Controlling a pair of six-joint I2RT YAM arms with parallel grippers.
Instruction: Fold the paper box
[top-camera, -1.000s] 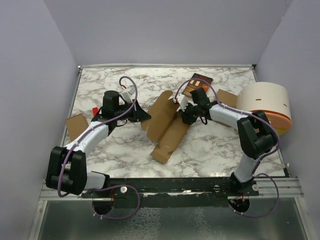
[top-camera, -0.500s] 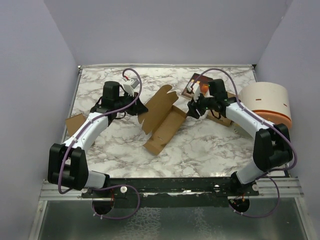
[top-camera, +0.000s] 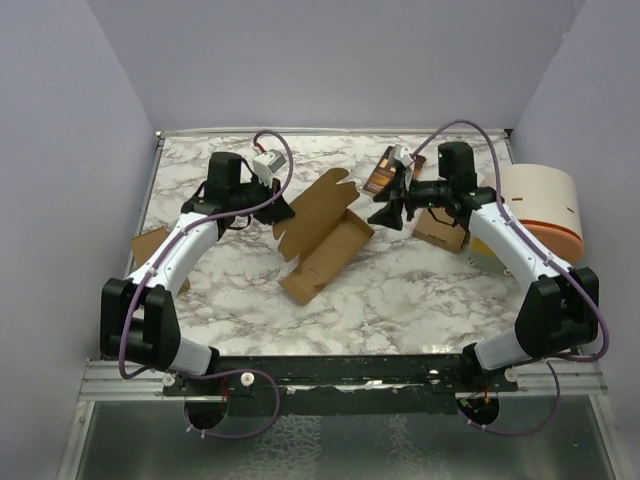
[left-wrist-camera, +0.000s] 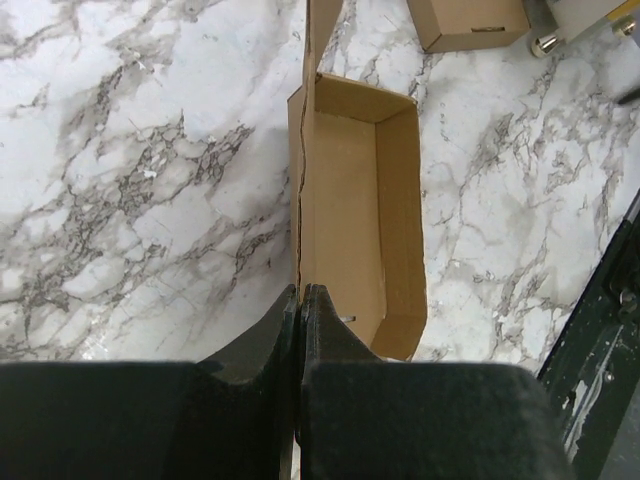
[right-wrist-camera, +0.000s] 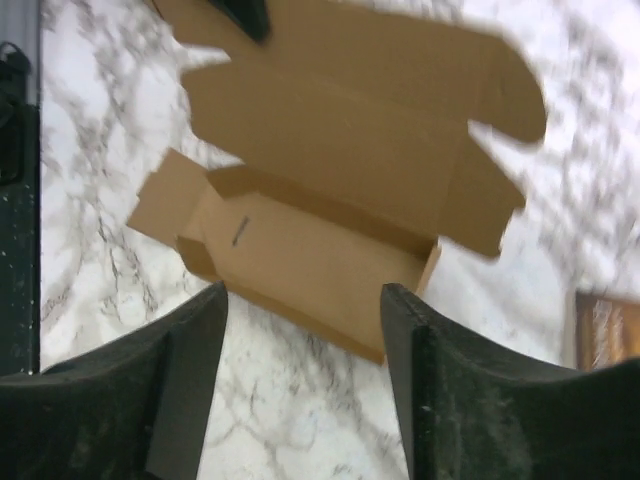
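The left pincer (left-wrist-camera: 301, 300), clamped thinly on the lid edge of the paper box (top-camera: 325, 250), may slip or tear it; the right pincer (right-wrist-camera: 300, 292) gapes empty.

A white, grey-veined marble tabletop (top-camera: 420, 290) is carrying everything. A dark reddish-brown printed booklet (top-camera: 381, 172) is lying toward one o'clock, near the far edge. A round white drum with an orange band (top-camera: 540, 205) is sitting at three o'clock by the right edge. A small closed tan cardboard carton (top-camera: 440, 228) is resting just beside the drum, on its centre-facing side. A flat tan cardboard scrap (top-camera: 150, 243) is lying at nine o'clock.
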